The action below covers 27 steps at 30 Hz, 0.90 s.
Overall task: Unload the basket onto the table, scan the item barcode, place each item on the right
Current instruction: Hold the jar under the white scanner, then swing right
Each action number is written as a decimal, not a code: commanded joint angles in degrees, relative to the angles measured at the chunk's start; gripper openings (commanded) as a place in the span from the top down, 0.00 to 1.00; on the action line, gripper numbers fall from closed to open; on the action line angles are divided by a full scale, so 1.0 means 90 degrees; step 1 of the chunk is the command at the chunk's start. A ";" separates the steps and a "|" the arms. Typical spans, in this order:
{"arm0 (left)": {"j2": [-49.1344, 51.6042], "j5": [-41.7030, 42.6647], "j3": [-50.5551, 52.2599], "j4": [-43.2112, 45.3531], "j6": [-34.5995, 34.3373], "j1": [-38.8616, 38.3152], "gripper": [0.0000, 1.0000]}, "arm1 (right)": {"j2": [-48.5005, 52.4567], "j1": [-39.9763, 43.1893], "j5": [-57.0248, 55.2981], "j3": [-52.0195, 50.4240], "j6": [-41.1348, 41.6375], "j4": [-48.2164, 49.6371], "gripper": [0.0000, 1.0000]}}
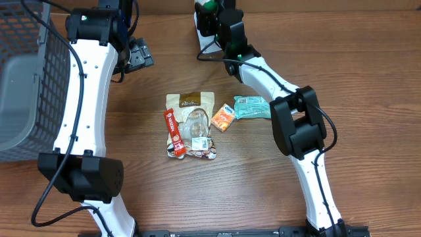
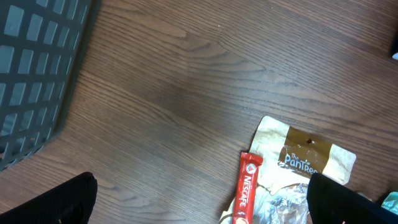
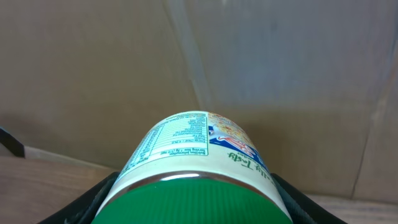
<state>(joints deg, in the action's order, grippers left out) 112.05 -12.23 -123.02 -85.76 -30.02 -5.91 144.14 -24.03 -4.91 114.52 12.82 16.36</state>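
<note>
1. Setting: a mock shop checkout built as a robot test bench; my left arm (image 1: 85, 99) and right arm (image 1: 276, 82) are white machine limbs.
2. Wood-grain counter (image 1: 263, 191) carrying retail packets: red Nescafé stick (image 1: 173, 131), brown snack pouch (image 1: 191, 102), orange packet (image 1: 223, 118), teal packet (image 1: 252, 107).
3. Grey mesh shopping basket (image 1: 23, 72) on my left.
4. Green-lidded tub (image 3: 186, 155) with printed nutrition label.
5. Plain brown board wall (image 3: 93, 74) behind.

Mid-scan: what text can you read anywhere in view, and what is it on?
"NESCAFE": on the red stick sachet.
"PanTre", rest hidden: on the beige pouch.
Too small to read: the nutrition table and blue script on the green-lidded jar.
Too small to read: print on the teal packet and the orange packet.
</note>
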 commanded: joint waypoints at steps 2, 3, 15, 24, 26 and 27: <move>-0.0075 -0.0019 0.0010 -0.0007 -0.0044 -0.0012 0.00 | 0.0100 0.0019 -0.0039 0.0136 -0.0073 0.0172 0.90; -0.0075 -0.0019 0.0010 -0.0007 -0.0041 -0.0012 0.00 | 0.0097 0.0019 -0.0039 0.0136 -0.0075 0.0245 0.90; -0.0075 -0.0019 0.0010 -0.0007 -0.0044 -0.0012 0.00 | -0.2055 0.0022 -0.0036 0.0136 -0.0075 -0.0554 0.96; -0.0075 -0.0019 0.0010 -0.0007 -0.0044 -0.0012 0.00 | -0.5095 0.0469 -0.0039 0.0136 -0.0075 -0.5700 0.96; -0.0075 -0.0019 0.0010 -0.0007 -0.0044 -0.0012 0.01 | -0.5425 0.0765 -0.0041 0.0136 -0.0075 -0.7048 0.96; -0.0075 -0.0019 0.0010 -0.0007 -0.0044 -0.0012 0.00 | -0.5501 0.0911 -0.0039 0.0136 -0.0073 -0.7565 0.96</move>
<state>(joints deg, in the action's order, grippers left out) 112.05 -12.23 -123.02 -85.76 -30.02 -5.91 94.85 -19.42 -4.78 116.60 12.73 -43.77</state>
